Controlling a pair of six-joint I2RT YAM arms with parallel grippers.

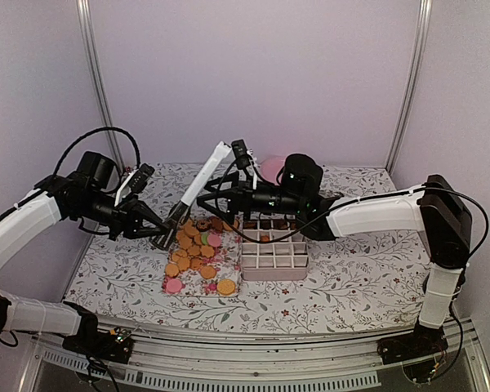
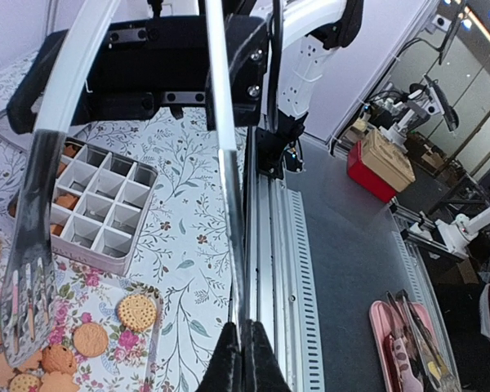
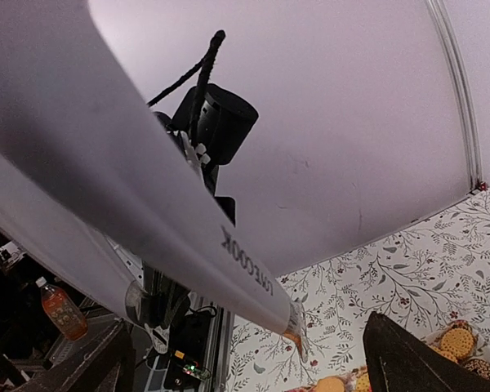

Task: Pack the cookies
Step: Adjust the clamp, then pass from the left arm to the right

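From above, we see a desk [image 1: 351, 278] under a leaf-and-flower cloth, closed in by pale lilac walls with two metal posts [image 1: 94, 82] at the back corners and a ribbed rail [image 1: 269, 359] along the near edge. The cookies [image 1: 196, 245] lie heaped on a floral sheet [image 1: 208, 282] at mid-desk. A few more sit in the far cells of a white grid box [image 1: 273, 253] just right of the sheet. White tongs [image 1: 206, 175] slant up over the heap. The left claw [image 1: 159, 238] meets their low end, and the right claw [image 1: 208, 198] sits at their middle.

In the left wrist view, the left claw [image 2: 241, 359] has its fingers pressed together, clamped on the thin edge-on arm of the tongs [image 2: 24, 302]. The tongs' slotted head hangs over cookies [image 2: 137, 312] on the sheet. The box [image 2: 98, 212] stands beyond, with brown biscuits in its far cells. Past the rail [image 2: 286, 245], the room opens onto a grey floor, a red bin [image 2: 376, 175] and other rigs.

In the right wrist view, the right claw [image 3: 249, 331] stands wide apart, and one white arm of the tongs [image 3: 147, 229] crosses above it without touching either finger. Behind are the lilac wall [image 3: 327, 122] and a post [image 3: 457, 90]. The patterned desk [image 3: 408, 278] shows below, with cookies [image 3: 453, 343] at the lower right. A bottle [image 3: 61, 314] of orange drink stands off the desk at the left.
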